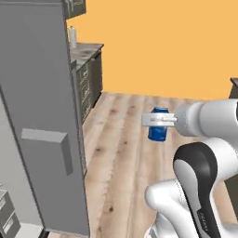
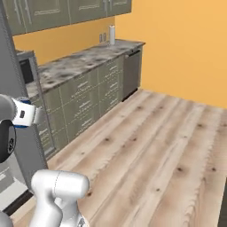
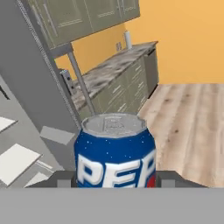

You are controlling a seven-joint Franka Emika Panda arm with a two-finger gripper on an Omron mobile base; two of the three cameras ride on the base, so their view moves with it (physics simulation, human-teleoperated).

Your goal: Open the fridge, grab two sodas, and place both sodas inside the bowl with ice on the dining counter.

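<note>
A blue soda can (image 3: 114, 151) with white lettering stands upright between my gripper's (image 3: 114, 180) fingers, held above the wooden floor. In the left base view my gripper (image 1: 159, 120) is shut on the same blue soda can (image 1: 158, 131), out in front of my white arm. The right base view catches the can's (image 2: 23, 125) blue edge at the far left behind my hand. The grey fridge (image 1: 42, 102) stands open to my left, with its door (image 3: 30, 78) swung out and pale shelves (image 3: 17, 162) inside. The bowl with ice is out of view, and only the dining counter's edge shows at the far right.
Grey-green cabinets with a mottled stone top (image 2: 84, 57) run along the yellow wall, with a white roll (image 2: 112, 34) at the far end. Wooden floor (image 2: 159, 146) stretches open ahead and to the right. A dark edge (image 1: 234, 88) shows at the right.
</note>
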